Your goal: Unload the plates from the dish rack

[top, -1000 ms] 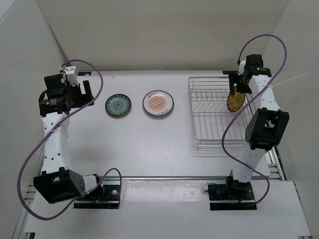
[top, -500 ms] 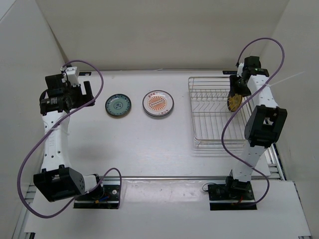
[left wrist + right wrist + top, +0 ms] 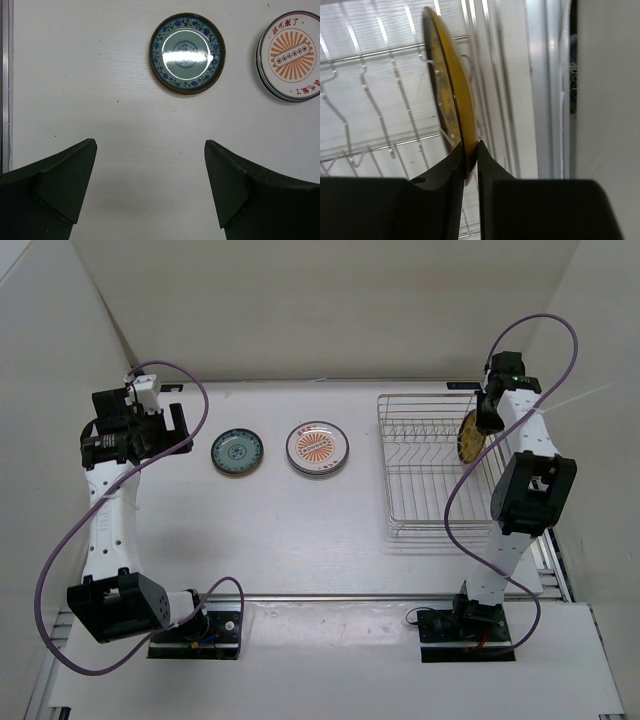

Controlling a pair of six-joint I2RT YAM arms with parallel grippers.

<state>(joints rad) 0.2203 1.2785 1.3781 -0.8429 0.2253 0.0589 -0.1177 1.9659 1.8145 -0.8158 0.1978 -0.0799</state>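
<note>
Top external view is showing me three plates, one dish rack (image 3: pixel 384 465) and my two arms over the white desk (image 3: pixel 300 530). Two of the plates are lying flat on the desk, side by side but apart, left of the rack at mid depth. The teal-blue plate (image 3: pixel 237 452) is sitting on the left and the orange sunburst plate (image 3: pixel 318 447) on the right, nearer the rack. The third, the yellow plate (image 3: pixel 471 437), is standing on edge at the far right part of the rack.

My right fingers (image 3: pixel 487 412) are pinching that yellow plate. From the right wrist I am seeing both fingers (image 3: pixel 482 157) pressing on its rim, one on each face, with the yellow plate (image 3: pixel 451 100) turned edge-on and the rack wires (image 3: pixel 385 50) running behind it. I cannot tell whether its other edge is resting on the wires.

My left fingers (image 3: pixel 178 418) are hovering at the far left of the desk, left of the teal-blue plate. From the left wrist I am seeing them (image 3: pixel 65 185) spread wide and holding nothing, with the teal-blue plate (image 3: pixel 187 53) lying beyond them. The orange sunburst plate (image 3: pixel 291 55) is being cut off by the right edge. Its left side is showing several rim lines, and I cannot tell whether another plate is lying under it.
</note>
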